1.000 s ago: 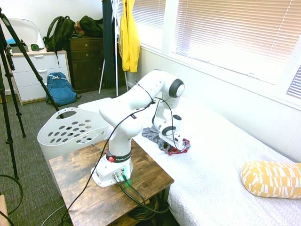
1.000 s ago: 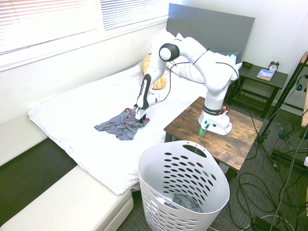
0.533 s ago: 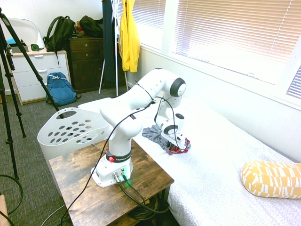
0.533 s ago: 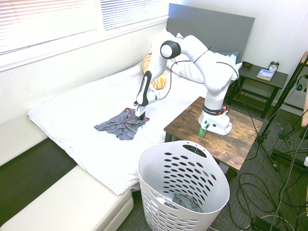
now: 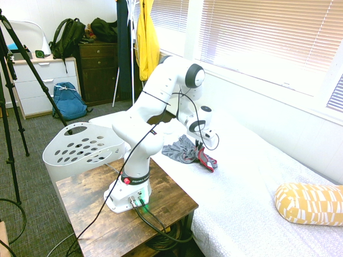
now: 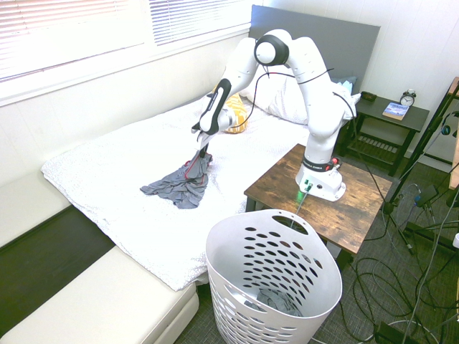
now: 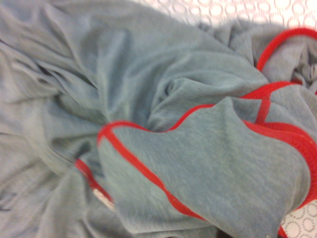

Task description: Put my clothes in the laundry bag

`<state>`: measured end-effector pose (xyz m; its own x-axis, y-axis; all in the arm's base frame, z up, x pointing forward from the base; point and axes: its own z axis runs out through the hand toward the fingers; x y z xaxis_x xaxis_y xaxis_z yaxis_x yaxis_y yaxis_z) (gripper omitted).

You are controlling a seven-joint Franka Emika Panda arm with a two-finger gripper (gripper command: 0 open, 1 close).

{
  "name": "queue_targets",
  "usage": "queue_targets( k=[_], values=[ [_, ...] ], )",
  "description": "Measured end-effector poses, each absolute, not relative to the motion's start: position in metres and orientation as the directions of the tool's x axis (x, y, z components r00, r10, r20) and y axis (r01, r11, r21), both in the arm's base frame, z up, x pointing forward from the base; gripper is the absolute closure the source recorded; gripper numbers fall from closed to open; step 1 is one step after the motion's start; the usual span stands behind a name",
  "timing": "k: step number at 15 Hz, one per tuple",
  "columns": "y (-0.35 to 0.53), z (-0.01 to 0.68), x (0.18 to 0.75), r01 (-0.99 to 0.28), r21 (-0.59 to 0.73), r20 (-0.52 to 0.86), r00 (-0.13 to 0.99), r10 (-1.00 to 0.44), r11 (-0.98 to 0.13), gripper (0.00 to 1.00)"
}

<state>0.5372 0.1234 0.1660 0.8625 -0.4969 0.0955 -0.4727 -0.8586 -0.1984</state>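
Below my gripper [image 6: 204, 152], the grey garment [image 6: 181, 188] spreads leftward over the bed [image 6: 129, 158]; my closed fingers pinch its red-trimmed edge, lifted. Right of my gripper and nearer the camera, in the second exterior view, stands the basket [image 6: 272, 279].

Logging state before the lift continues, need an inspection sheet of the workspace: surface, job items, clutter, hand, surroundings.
Surface: bed with a white patterned cover; wooden side table beside it, under the arm's base.
Job items: grey garment with red trim, partly raised, the rest lying on the bed; white laundry basket on the floor, grey cloth inside.
Clutter: yellow-and-white pillow on the bed, apart from the garment.
Hand: the hand is shut on the garment's red-trimmed part, above the bed.
Surroundings: blue backpack on the floor by the drawers; yellow jacket hanging; alarm clock on the black nightstand.
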Motion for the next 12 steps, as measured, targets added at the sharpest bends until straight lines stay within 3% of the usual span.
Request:
queue_targets(
  k=[7,12],
  values=[
    [0.236,0.389,0.485,-0.34,-0.195,0.148,0.917,-0.37,-0.92,1.0],
    [0.3,0.558,0.349,-0.182,-0.166,0.175,0.962,-0.211,-0.969,1.0]
  ],
)
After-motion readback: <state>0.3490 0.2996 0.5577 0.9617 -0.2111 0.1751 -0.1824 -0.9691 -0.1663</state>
